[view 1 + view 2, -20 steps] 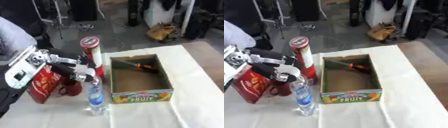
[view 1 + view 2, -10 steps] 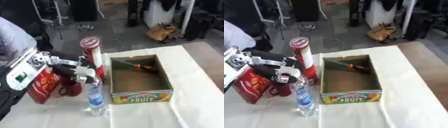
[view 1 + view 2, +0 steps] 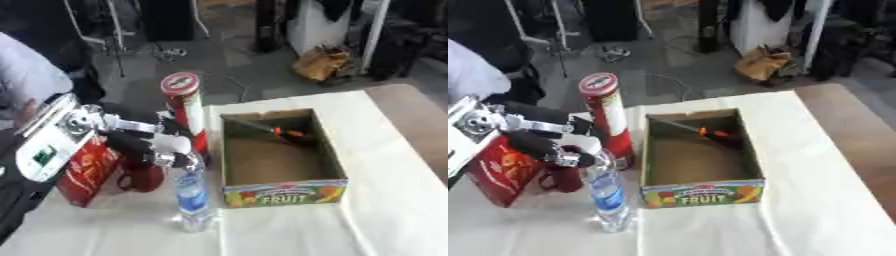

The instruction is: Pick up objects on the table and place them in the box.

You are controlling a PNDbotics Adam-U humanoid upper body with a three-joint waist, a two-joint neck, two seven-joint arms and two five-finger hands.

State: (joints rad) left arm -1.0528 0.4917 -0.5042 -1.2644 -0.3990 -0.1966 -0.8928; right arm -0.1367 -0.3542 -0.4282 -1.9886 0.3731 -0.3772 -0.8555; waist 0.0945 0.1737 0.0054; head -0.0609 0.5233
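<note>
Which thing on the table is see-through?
The water bottle with the blue label, standing nearest the camera by the robot hand. The tall can, mug and packet are all red.

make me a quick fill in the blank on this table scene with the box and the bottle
1. The word printed on the front of the box is ____.
2. The tall red can stands to the ____ of the box.
3. The water bottle stands upright with the robot's ____ hand at its top.
4. The red carton stands beside a red ____.

Missing words: fruit; left; left; mug
</note>
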